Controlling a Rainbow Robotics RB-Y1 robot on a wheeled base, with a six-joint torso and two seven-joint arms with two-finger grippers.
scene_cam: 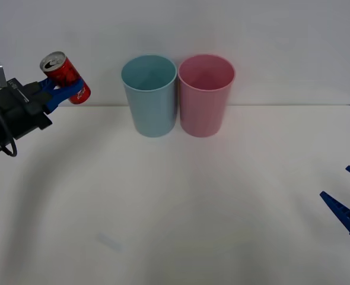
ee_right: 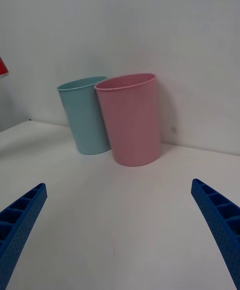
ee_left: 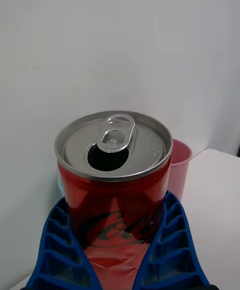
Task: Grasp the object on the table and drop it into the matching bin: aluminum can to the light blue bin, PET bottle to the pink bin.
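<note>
Left pincer pinching the aluminum can, held tilted in the air, well off to the left of the light blue bin & above the tabletop. Can's tab is open. Pink bin touches the blue one on its right side. Right pincer spread, idle, low & far right of blue bin. To do it well: carry can across to over blue bin's mouth, centre it clear of the pink rim, then release.

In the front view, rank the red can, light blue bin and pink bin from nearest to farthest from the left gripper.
1. Red can, clamped in the left gripper at the table's far left.
2. Light blue bin, to the can's right.
3. Pink bin, beyond the blue one.
</note>
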